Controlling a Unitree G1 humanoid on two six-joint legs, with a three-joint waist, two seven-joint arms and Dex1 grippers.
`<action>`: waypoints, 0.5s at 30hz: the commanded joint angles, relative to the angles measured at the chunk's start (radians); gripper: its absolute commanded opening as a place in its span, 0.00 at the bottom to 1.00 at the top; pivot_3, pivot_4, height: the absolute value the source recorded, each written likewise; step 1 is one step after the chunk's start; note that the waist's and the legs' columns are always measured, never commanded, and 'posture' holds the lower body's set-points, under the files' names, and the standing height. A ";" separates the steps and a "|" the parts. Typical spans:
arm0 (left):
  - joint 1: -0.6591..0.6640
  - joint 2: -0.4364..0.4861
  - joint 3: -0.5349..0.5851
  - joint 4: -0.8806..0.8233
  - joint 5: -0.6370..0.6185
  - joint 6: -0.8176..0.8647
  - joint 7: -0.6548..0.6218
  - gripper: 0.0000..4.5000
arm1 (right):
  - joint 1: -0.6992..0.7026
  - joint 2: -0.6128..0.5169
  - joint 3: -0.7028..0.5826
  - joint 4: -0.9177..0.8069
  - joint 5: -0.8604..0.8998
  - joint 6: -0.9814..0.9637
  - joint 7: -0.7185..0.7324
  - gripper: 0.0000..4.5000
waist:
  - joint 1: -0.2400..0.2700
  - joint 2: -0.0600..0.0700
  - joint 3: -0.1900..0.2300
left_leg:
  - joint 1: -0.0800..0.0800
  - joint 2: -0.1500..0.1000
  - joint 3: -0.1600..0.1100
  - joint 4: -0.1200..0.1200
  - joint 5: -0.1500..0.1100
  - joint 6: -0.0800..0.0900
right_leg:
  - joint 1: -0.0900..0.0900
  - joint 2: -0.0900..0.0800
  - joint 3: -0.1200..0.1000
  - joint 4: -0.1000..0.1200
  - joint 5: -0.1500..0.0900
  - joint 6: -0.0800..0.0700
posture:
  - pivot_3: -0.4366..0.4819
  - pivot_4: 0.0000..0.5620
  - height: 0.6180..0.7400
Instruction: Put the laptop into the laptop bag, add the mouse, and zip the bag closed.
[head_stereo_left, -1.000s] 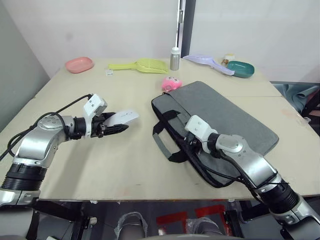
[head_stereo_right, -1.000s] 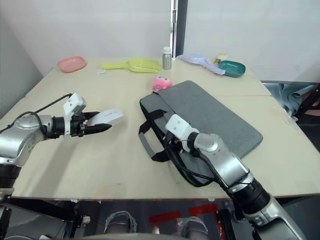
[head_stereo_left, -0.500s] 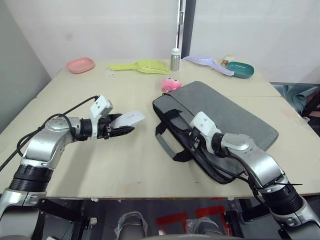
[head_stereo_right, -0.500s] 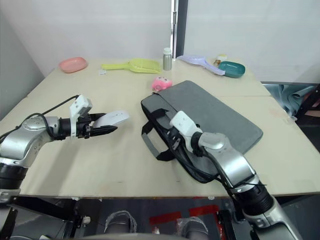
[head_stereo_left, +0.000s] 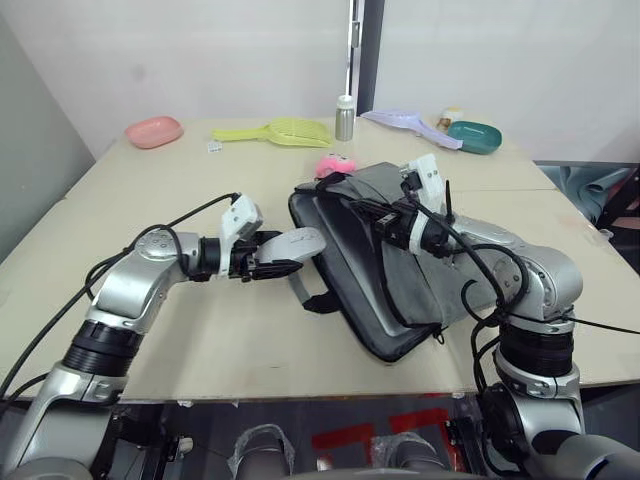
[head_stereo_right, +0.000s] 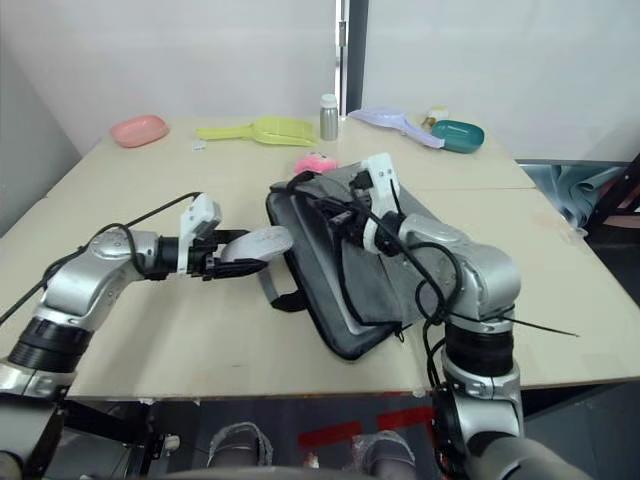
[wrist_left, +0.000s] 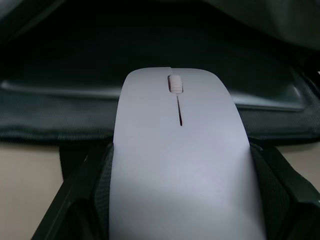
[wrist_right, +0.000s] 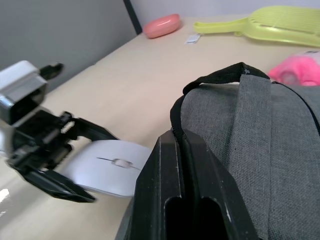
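Note:
The grey laptop bag (head_stereo_left: 440, 270) lies at the table's middle right, its upper side lifted so that its mouth gapes toward my left arm. My right gripper (head_stereo_left: 365, 212) is shut on the black edge of the bag's opening and holds that upper side raised. My left gripper (head_stereo_left: 283, 257) is shut on the white mouse (head_stereo_left: 300, 242), flat between its fingers (wrist_left: 285, 200), right at the bag's open mouth. A thin grey edge (wrist_left: 270, 100) shows inside the dark opening; I cannot tell whether it is the laptop.
A pink plush toy (head_stereo_left: 338, 165) sits just behind the bag. Along the far edge stand a pink dish (head_stereo_left: 154, 131), a yellow scoop (head_stereo_left: 280, 131), a metal bottle (head_stereo_left: 344, 118), a lilac scoop (head_stereo_left: 410, 122) and a teal bowl (head_stereo_left: 474, 137).
My right gripper has shut on the edge of the bag's opening and lifted it, opening the bag. My left arm has carried the mouse rightward to the bag's mouth.

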 joint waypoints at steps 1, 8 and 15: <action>-0.057 -0.088 -0.052 0.054 0.054 -0.074 0.046 0.64 | -0.080 0.047 -0.065 -0.039 0.092 0.027 -0.041 0.00 | 0.003 0.000 0.000 | 0.000 0.000 0.000 0.000 0.000 0.000 | 0.000 0.000 0.000 0.000 0.000 0.000 | 0.48 0.27 1.00; -0.110 -0.269 -0.137 0.191 0.146 -0.169 0.110 0.64 | -0.164 0.129 -0.169 -0.024 0.167 0.082 -0.152 0.00 | 0.006 0.001 0.000 | -0.001 0.000 0.000 0.000 0.000 0.000 | 0.000 0.000 0.000 -0.001 0.000 0.000 | 0.48 0.27 1.00; -0.239 -0.435 -0.149 0.456 0.223 -0.248 0.195 0.64 | -0.202 0.147 -0.213 -0.040 0.249 0.134 -0.214 0.00 | 0.013 0.001 0.000 | -0.001 -0.001 0.000 0.000 0.000 0.000 | 0.000 0.000 0.000 -0.001 0.002 0.002 | 0.48 0.27 1.00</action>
